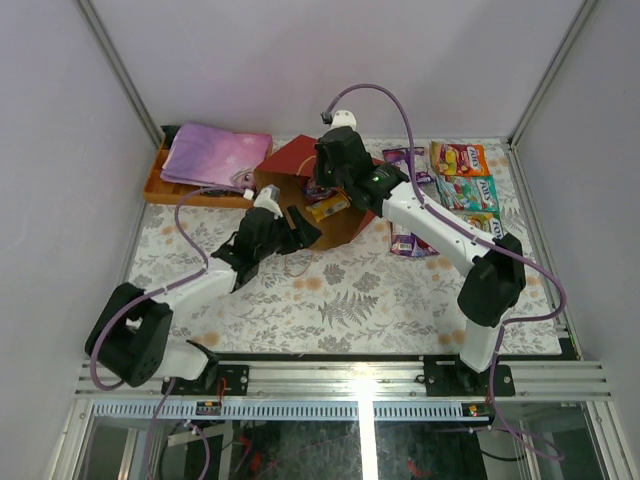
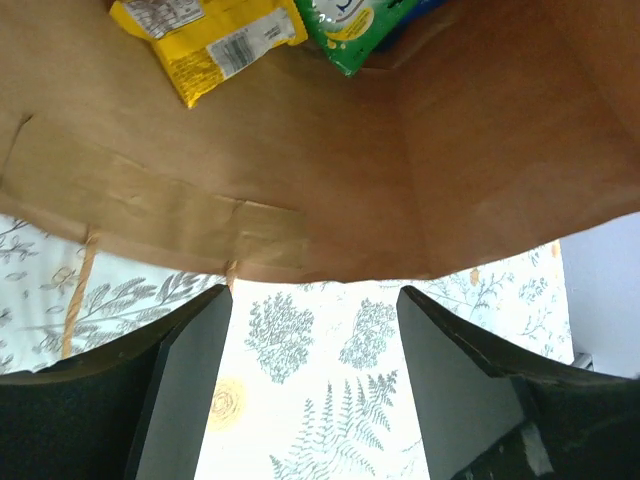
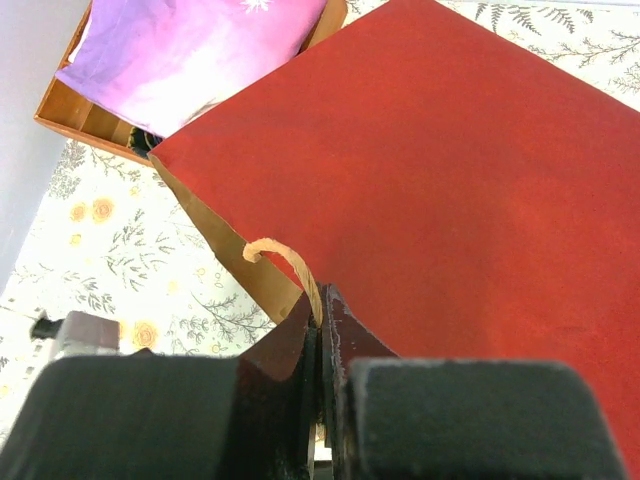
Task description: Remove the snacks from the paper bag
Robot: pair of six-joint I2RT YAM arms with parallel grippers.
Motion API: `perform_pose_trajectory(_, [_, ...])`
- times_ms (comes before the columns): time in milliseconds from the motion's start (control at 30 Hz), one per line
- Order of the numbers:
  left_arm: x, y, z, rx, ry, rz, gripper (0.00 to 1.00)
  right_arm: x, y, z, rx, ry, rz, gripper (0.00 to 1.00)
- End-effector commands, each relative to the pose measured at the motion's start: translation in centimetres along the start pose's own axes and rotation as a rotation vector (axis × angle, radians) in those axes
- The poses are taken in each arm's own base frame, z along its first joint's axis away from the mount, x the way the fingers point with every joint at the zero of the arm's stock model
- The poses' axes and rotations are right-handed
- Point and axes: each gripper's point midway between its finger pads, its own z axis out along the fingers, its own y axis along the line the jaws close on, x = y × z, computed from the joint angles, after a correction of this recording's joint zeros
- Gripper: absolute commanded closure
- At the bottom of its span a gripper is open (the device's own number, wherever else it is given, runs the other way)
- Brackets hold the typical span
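The paper bag (image 1: pixel 297 158) lies tilted on the table, red outside, with its brown inside (image 2: pixel 330 170) facing my left arm. My right gripper (image 1: pixel 322 188) is shut on the bag's twisted beige handle (image 3: pixel 288 258) and also on the bag's top edge, above the red wall (image 3: pixel 450 200). My left gripper (image 2: pixel 312 300) is open and empty just in front of the bag's mouth (image 1: pixel 297 228). A yellow packet (image 2: pixel 205 40) and a green packet (image 2: pixel 355 25) lie deep inside the bag. The yellow packet shows in the top view (image 1: pixel 328 207). Several snacks (image 1: pixel 462 175) lie on the table to the right.
An orange tray (image 1: pixel 156 182) with a pink-purple folded cloth (image 1: pixel 215 152) stands at the back left, also in the right wrist view (image 3: pixel 190 60). Purple packets (image 1: pixel 410 242) lie right of the bag. Frame posts and white walls close in the table.
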Motion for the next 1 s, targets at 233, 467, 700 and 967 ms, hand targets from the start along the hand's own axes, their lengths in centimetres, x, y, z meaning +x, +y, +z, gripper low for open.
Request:
perform_pose_trajectory(233, [-2.1,-1.4,6.6,0.011,-0.029,-0.041,0.36,-1.0,0.2,-0.9,-0.014,-0.043,0.028,1.00])
perform_pose_trajectory(467, [-1.6,3.2,10.2,-0.172,-0.047,-0.002,0.39,-0.4,0.0,-0.8,-0.015,-0.031,0.021,1.00])
perform_pose_trajectory(700, [-2.6,5.3,11.7,-0.275,-0.103,0.021,0.41,0.1,-0.1,-0.6,-0.014,-0.025,0.019,1.00])
perform_pose_trajectory(967, [-2.7,6.4,13.7,-0.309,-0.126,0.020,0.41,0.5,0.2,-0.6,-0.035,-0.012,0.031,1.00])
